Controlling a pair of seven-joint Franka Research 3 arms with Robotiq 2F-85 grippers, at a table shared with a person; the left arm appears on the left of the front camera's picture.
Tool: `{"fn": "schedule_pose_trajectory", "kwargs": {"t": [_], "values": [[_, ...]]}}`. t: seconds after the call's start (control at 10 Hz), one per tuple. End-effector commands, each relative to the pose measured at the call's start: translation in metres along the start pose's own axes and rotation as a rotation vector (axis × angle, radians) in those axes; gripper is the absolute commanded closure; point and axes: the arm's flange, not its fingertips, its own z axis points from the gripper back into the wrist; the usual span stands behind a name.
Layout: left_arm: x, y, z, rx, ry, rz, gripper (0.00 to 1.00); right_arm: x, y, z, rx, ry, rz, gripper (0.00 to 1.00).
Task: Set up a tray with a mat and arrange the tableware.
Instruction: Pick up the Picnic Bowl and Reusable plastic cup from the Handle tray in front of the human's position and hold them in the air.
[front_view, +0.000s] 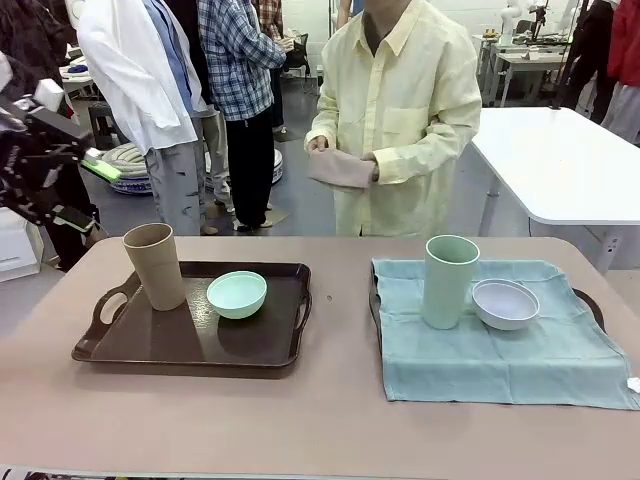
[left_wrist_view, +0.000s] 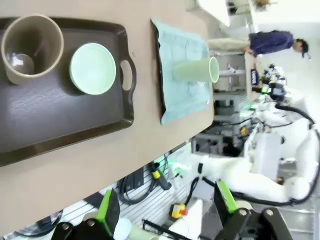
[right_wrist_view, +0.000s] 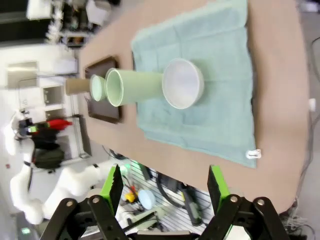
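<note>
Progress seems roughly half: at lower right the teal mat (front_view: 500, 365) drapes its tray (front_view: 594, 306) under the pale green cup (front_view: 449, 281) and whitish bowl (front_view: 505, 303), while at lower left the tan cup (front_view: 153, 265) and mint bowl (front_view: 237, 294) sit on a bare tray (front_view: 150, 342), with the left gripper (left_wrist_view: 165, 207) and right gripper (right_wrist_view: 165, 187) both spread and empty.

Robotics lab, tan worktable (front_view: 560, 165), loose cables (left_wrist_view: 136, 184) underneath, people (front_view: 238, 85) standing behind
</note>
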Motion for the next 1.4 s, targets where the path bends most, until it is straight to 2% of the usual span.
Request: {"fn": "schedule_pose_trajectory", "kwargs": {"t": [0.0, 0.2, 0.5, 0.8, 1.1, 1.2, 1.3], "values": [[-0.017, 0.024, 0.01, -0.061, -0.11, -0.038, 0.0, 0.004, -0.015, 0.001, 0.111, -0.032, -0.087, 0.11], [-0.024, 0.053, 0.02, -0.143, -0.159, -0.07, 0.0, 0.005, -0.025, 0.001, 0.166, -0.012, -0.102, 0.11], [-0.038, 0.093, 0.038, -0.182, -0.252, -0.036, 0.0, -0.005, -0.041, 0.002, 0.223, 0.046, -0.144, 0.11], [-0.039, 0.117, 0.049, -0.165, -0.24, 0.04, 0.0, -0.019, -0.049, -0.003, 0.201, 0.123, -0.116, 0.11], [-0.043, 0.121, 0.058, -0.141, -0.207, 0.045, 0.0, -0.03, -0.053, -0.004, 0.178, 0.108, -0.133, 0.11], [-0.041, 0.116, 0.055, -0.114, -0.186, 0.012, 0.0, -0.028, -0.05, -0.005, 0.164, 0.08, -0.115, 0.11], [-0.04, 0.121, 0.05, -0.156, -0.234, 0.057, 0.0, -0.025, -0.05, -0.004, 0.195, 0.112, -0.146, 0.11]]}}
